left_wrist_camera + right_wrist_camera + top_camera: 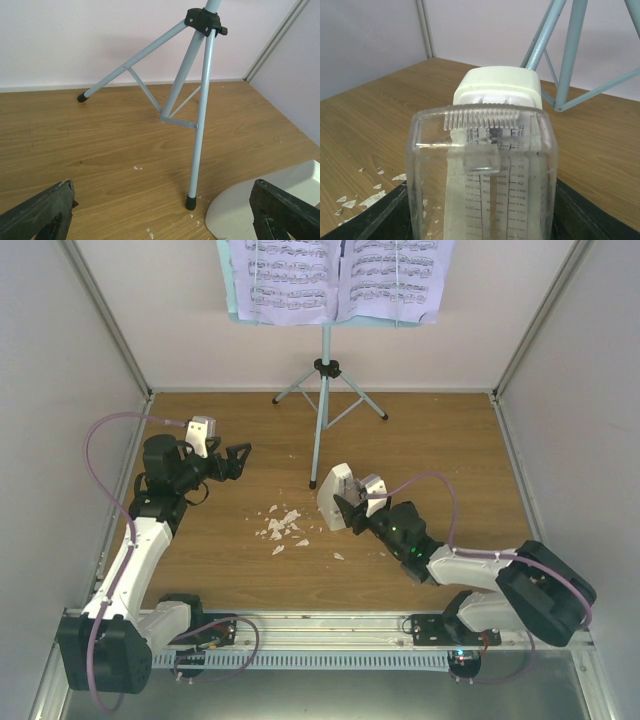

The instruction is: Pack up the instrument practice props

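Metronome (pixel 497 82) is sitting behind clear cover (pixel 480 175), right gripper (pixel 347 510) clamping that cover mid-worktop; pressing squarely seems wise. Left gripper (pixel 240 460) is hovering released.

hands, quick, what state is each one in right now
Left hand: open, holding nothing.
Right hand: closed on the clear cover, which sits against the white metronome.

Left arm reaches forward, its end effector (pixel 240 460) spread wide; right end effector (pixel 348 513), low, pinches the clear cover.
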Robot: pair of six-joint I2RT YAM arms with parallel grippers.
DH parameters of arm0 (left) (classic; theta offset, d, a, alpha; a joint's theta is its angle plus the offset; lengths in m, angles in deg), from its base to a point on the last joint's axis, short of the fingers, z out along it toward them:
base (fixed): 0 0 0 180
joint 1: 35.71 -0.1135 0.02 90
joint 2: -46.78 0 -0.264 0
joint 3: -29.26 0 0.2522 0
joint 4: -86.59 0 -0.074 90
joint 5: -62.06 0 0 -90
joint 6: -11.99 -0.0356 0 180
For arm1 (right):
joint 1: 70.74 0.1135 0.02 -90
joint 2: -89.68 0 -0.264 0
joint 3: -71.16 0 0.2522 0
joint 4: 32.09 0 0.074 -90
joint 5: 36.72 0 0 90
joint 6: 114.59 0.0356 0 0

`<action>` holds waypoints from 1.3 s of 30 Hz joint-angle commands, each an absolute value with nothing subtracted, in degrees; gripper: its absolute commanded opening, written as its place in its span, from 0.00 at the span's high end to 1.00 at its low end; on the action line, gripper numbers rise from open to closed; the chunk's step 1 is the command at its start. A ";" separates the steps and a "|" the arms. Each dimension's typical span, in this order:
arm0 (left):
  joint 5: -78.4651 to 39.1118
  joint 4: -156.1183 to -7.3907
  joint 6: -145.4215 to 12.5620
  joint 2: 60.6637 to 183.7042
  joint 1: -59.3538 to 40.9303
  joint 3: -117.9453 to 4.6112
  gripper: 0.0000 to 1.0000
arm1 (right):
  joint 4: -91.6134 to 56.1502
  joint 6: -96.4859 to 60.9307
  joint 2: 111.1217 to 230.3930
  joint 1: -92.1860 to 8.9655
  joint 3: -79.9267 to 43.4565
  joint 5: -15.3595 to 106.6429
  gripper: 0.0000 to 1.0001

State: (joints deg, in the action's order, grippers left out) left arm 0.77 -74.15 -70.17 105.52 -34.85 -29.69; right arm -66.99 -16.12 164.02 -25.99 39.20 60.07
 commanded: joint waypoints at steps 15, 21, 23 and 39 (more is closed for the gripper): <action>2.34 -75.92 -71.40 105.58 -35.36 -29.90 0.04 | -77.75 -17.58 166.66 -25.37 41.30 62.09 0.48; 2.40 -75.94 -71.42 105.63 -35.36 -29.90 0.04 | -83.35 -17.86 169.00 -25.37 43.25 63.54 0.49; 2.61 -76.01 -71.42 105.74 -35.36 -29.93 0.04 | -84.71 -18.43 169.77 -25.39 43.35 63.63 0.49; 2.95 -75.81 -71.51 106.19 -35.45 -30.03 0.04 | -85.93 -22.26 170.88 -25.48 42.17 63.94 0.49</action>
